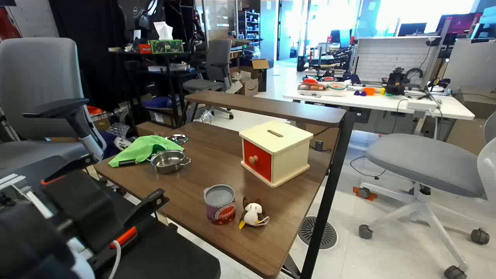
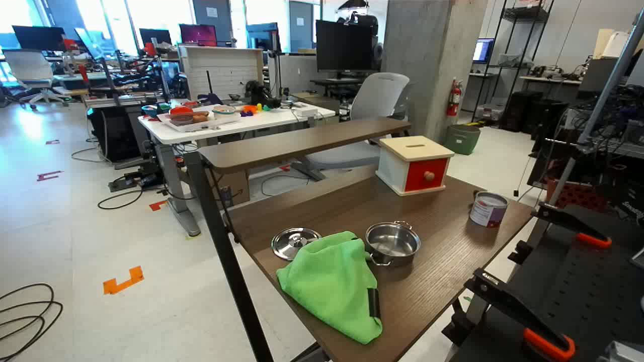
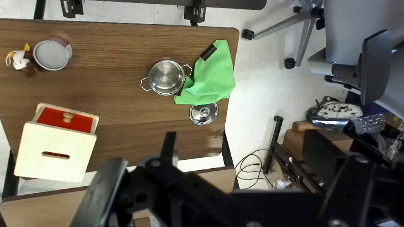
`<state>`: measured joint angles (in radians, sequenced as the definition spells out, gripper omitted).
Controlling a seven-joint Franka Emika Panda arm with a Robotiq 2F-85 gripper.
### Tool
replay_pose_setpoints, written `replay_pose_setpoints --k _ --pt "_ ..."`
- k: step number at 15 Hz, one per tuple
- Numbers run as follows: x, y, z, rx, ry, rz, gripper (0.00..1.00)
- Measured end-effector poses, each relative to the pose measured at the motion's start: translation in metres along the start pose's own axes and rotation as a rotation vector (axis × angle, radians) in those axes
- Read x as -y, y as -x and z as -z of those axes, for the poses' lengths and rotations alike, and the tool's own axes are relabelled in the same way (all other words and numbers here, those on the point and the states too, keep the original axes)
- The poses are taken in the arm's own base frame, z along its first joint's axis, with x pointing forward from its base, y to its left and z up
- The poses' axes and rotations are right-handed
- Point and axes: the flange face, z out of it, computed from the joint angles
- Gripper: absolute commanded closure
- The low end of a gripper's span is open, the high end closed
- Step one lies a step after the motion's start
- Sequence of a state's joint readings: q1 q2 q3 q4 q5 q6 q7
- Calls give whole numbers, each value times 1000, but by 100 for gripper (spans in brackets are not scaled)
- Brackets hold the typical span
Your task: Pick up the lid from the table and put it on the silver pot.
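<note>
The lid is round, shiny silver metal with a centre knob. It lies knob up near the table's end in both exterior views (image 1: 179, 138) (image 2: 293, 243) and in the wrist view (image 3: 204, 115). The green cloth's edge covers a little of it. The silver pot, low with two handles, stands uncovered beside the cloth in both exterior views (image 1: 169, 166) (image 2: 392, 245) and the wrist view (image 3: 166, 77). It looks empty. My gripper (image 3: 241, 138) shows only in the wrist view, high above the table. Its fingers are wide apart with nothing between them.
A green cloth (image 1: 145, 149) (image 2: 332, 286) (image 3: 216, 78) lies between pot and lid. A yellow wooden box with red drawer (image 1: 275, 151) (image 2: 415, 166) (image 3: 56, 142), a grey-topped cup (image 1: 219, 205) (image 2: 488, 208) (image 3: 51, 55) and a bird toy (image 1: 252, 213) share the table. A raised shelf (image 1: 267, 108) runs along one edge.
</note>
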<state>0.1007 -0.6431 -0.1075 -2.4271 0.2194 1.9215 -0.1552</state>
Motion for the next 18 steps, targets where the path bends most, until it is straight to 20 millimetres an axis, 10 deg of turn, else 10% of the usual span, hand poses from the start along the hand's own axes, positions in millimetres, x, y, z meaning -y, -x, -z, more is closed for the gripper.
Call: replay_pose_setpoints --k 11,18 --pt "1 0 -2 4 5 -8 0" --pt "36 -40 -66 -12 80 -108 0"
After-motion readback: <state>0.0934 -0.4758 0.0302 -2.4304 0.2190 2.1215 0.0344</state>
